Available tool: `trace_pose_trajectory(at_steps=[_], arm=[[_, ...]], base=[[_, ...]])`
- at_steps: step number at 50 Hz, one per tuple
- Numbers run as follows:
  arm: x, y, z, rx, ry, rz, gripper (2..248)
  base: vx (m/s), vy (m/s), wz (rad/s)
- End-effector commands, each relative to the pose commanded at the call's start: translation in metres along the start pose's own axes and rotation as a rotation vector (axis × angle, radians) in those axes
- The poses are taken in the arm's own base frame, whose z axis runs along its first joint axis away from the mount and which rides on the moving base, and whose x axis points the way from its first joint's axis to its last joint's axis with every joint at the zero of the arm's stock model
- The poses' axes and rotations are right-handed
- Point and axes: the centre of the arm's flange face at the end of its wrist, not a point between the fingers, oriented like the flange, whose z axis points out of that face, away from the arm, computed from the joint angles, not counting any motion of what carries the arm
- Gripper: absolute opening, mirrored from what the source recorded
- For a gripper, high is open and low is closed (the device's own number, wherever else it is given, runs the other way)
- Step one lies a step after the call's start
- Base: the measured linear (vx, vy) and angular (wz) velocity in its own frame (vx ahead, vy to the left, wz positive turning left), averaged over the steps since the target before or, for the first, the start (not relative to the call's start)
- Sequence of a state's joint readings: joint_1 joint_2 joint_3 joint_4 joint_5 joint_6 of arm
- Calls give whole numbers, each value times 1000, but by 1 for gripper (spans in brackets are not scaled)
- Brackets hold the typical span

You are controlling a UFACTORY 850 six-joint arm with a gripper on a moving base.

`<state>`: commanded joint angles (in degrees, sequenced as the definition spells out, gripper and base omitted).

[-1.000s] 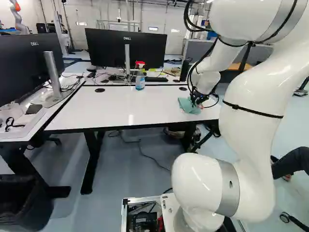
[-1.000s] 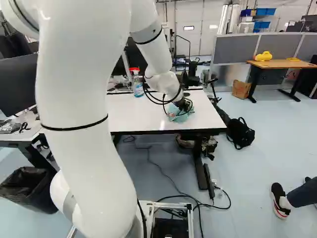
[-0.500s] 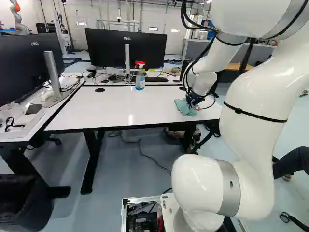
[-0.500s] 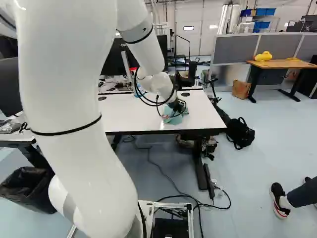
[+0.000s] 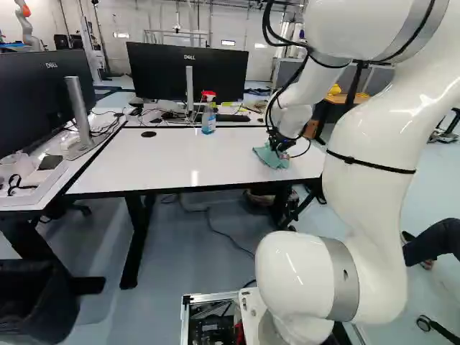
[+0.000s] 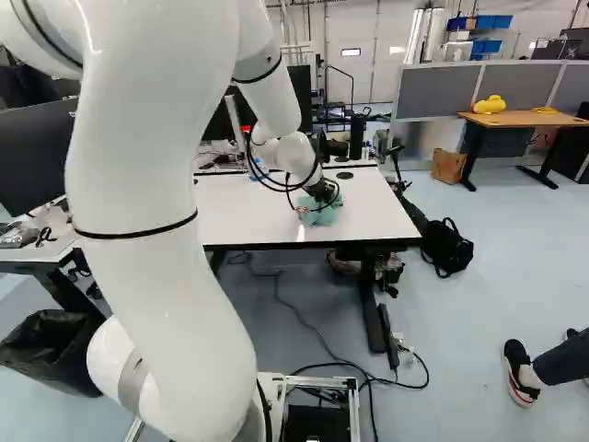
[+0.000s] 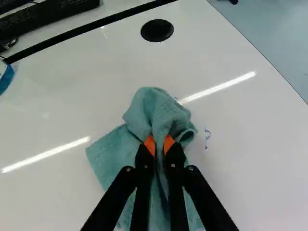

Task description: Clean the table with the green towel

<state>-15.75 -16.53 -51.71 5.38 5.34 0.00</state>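
Gripping: pincer [image 5: 279, 149] stands nearly closed, pinching green towel [image 7: 156, 113]
Worktop [image 5: 165, 162]: lies beneath pincer and towel
Blue marks [image 7: 207, 136]: show just beside towel

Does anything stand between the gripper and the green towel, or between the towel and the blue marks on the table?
Nothing visible does. The gripper is closed on the towel, and only bare tabletop separates the towel from the blue marks beside it. The spray bottle stands clear of both.
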Motion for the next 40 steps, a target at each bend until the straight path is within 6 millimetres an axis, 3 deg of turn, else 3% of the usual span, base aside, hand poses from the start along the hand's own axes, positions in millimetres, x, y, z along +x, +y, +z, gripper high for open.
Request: trace_pose_trajectory(at_steps=[24,40], arm=[[34,-3,33,2,25,1,40],[50,14,48,-17,40,23,40]], base=[[0,0,0],[0,0,0]])
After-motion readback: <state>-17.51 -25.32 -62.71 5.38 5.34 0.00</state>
